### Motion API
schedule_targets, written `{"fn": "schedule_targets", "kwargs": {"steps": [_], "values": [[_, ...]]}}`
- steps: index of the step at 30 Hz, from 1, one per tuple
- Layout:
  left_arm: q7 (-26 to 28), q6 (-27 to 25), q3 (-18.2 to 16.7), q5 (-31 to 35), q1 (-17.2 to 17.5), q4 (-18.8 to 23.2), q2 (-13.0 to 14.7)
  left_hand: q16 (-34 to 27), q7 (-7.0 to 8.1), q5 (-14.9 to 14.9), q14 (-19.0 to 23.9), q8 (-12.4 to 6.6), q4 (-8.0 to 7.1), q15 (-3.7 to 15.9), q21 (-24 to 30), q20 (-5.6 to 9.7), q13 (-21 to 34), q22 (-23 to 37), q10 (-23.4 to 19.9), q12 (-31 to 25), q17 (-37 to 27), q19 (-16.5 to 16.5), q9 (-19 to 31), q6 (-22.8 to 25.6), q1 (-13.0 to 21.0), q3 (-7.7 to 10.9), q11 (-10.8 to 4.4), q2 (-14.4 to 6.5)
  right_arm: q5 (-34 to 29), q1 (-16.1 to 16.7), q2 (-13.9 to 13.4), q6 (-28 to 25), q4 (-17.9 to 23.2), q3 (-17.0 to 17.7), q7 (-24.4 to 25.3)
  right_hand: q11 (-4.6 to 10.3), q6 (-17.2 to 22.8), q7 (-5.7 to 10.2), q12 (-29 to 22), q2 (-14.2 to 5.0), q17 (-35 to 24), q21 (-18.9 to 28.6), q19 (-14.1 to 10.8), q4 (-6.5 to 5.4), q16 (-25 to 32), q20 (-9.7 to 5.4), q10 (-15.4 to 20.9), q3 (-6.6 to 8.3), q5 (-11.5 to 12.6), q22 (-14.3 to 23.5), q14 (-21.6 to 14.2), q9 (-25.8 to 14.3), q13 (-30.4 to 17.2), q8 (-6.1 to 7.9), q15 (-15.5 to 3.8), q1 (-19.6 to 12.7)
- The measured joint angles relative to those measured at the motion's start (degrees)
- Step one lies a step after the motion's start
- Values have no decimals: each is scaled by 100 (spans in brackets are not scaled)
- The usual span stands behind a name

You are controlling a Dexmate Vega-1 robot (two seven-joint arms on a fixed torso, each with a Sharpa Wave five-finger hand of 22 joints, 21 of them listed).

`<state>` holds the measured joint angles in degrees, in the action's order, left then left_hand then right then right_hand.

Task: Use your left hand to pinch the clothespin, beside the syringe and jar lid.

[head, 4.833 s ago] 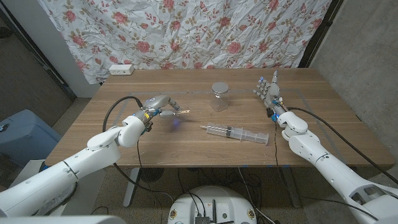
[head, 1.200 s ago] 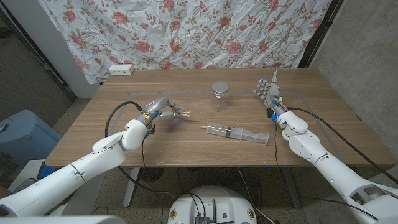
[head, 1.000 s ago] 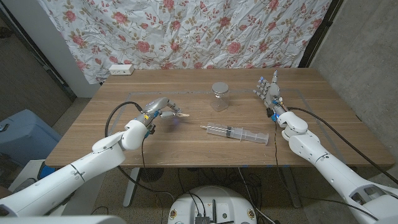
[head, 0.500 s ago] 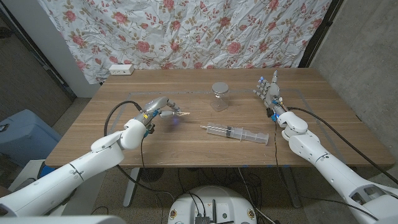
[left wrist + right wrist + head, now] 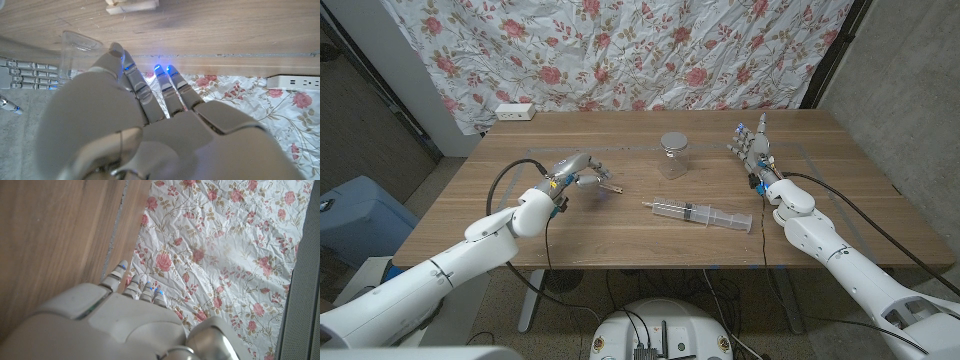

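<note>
Where left hand (image 5: 574, 170) hovers, clothespin (image 5: 610, 185) just beside.

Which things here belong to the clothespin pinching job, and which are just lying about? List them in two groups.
For the job:
- clothespin, lying on the table
- left hand, close beside it, not holding it

Lying about:
- syringe and jar, landmarks only
- power strip at the far edge
- right hand, idle, fingers spread
</note>
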<state>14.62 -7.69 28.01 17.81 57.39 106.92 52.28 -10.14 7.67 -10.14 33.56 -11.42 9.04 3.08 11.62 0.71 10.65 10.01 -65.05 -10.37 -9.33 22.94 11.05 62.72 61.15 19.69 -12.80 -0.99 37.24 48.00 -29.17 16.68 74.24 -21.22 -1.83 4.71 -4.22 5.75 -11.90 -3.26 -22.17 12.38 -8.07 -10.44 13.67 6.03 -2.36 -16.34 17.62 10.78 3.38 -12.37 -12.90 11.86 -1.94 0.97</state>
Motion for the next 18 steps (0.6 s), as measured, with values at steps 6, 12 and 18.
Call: {"fn": "schedule_targets", "kwargs": {"steps": [6, 12, 18], "values": [[-4, 3, 4, 71, -15, 13, 29, 0, -8, 0, -44, 0, 8, 19, 0, 0, 0, 0, 31, 0, 0, 0, 3, -53, -1, -22, 13, 2, 0, 0, 0, 0, 0, 0, 0, 0, 0, 0, 0, 0, 0, 0, 0, 0, 0, 0, 0, 0, 0, 0, 0, 0, 0, 0, 0, 0], [-42, 2, 0, 167, -32, 57, 106, 14, 24, 0, -188, 105, -9, -20, -44, -52, -27, 0, 528, 44, -1, -135, -13, -429, -221, -167, 13, 118, 0, 0, 0, 0, 0, 0, 0, 0, 0, 0, 0, 0, 0, 0, 0, 0, 0, 0, 0, 0, 0, 0, 0, 0, 0, 0, 0, 0], [-135, 3, -13, 260, -72, 86, 202, 22, 7, 0, -454, 135, -17, -29, -45, -93, -27, 0, 1105, 83, -1, -324, -36, -919, -333, -257, 11, 165, 0, 0, 0, 0, 0, 0, 0, 0, 0, 0, 0, 0, 0, 0, 0, 0, 0, 0, 0, 0, 0, 0, 0, 0, 0, 0, 0, 0]]}}
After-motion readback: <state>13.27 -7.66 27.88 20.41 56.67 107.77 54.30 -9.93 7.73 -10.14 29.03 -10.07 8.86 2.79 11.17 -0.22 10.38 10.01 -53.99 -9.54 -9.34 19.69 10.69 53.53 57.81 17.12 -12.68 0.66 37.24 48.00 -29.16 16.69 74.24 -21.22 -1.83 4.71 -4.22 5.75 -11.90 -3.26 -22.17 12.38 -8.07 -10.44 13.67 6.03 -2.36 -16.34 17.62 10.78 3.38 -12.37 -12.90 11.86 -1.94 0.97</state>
